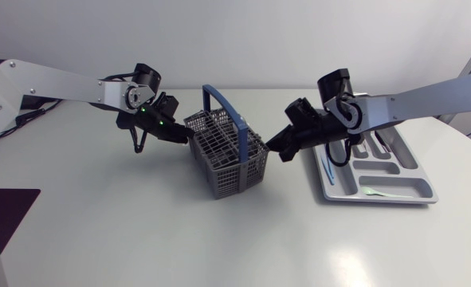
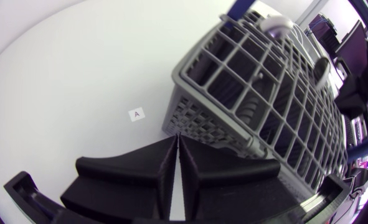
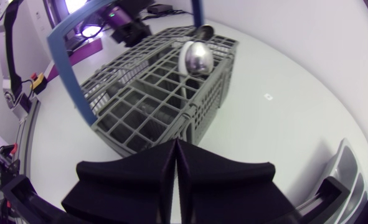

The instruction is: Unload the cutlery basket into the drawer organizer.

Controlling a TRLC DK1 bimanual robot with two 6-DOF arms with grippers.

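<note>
The left claw (image 1: 186, 137) and right claw (image 1: 273, 149), both closed and empty, flanked the cutlery basket (image 1: 229, 180), its spoon (image 3: 195, 57) standing bowl-up.

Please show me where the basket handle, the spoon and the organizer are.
Handle (image 3: 68, 74): right wrist view, on its blue upright leg.
Spoon (image 3: 195, 57): right wrist view, on its shiny bowl.
Organizer (image 1: 414, 187): head view, on a bare compartment.
</note>
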